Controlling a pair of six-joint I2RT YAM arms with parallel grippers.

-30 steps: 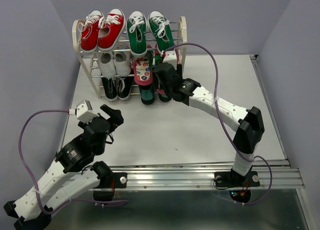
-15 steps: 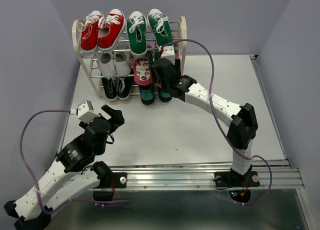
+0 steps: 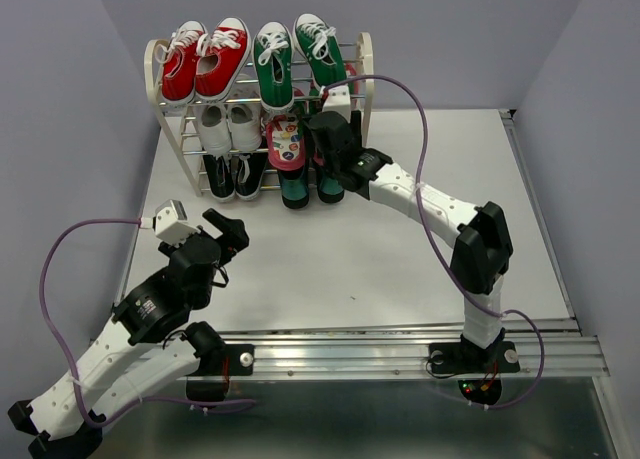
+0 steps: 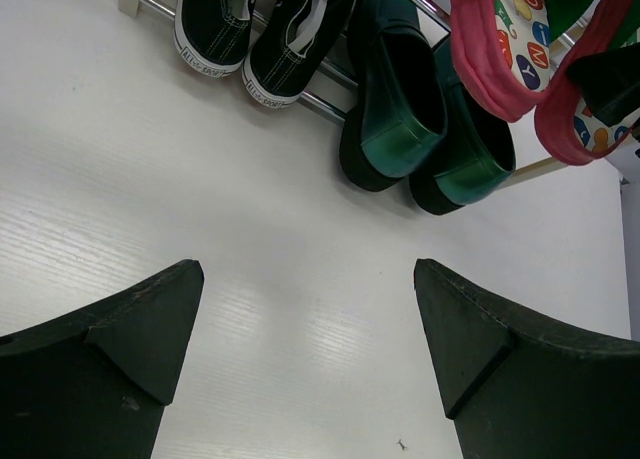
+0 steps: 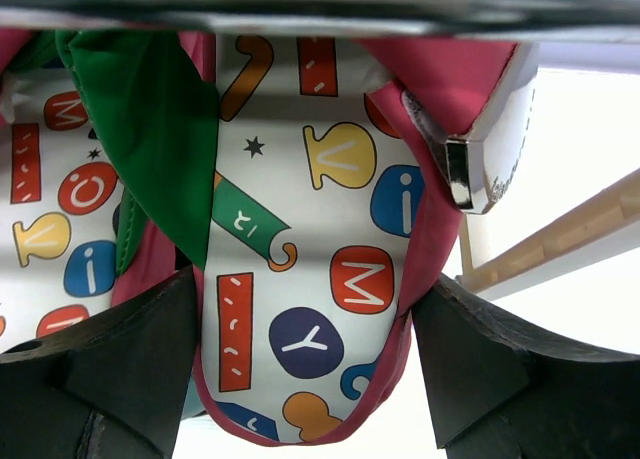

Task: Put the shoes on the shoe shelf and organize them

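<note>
The right pincer (image 5: 305,299) is clenched on a pink-edged flip-flop with a cartoon-letter sole (image 5: 330,199), with one finger against each pink edge. In its wrist view the flip-flop's long axis runs 12 to 6. The rounded end is at 6 between the fingers, and the printed sole faces the camera. A second flip-flop (image 5: 30,189) lies just beside it at 9.

Seen from above, this pincer is at the right end of the middle tier of the small cream-framed shoe shelf with chrome rods (image 3: 366,59). Green canvas sneakers with white laces (image 3: 273,64) lie on the top tier, their long axes roughly 12 to 6. Dark green glossy loafers (image 4: 395,109) stand on the bottom tier, rounded ends jutting toward 6 over the white desk (image 4: 200,229).

The left pincer (image 4: 305,279) is released, hovering above the desk at about 7 from the shelf.
</note>
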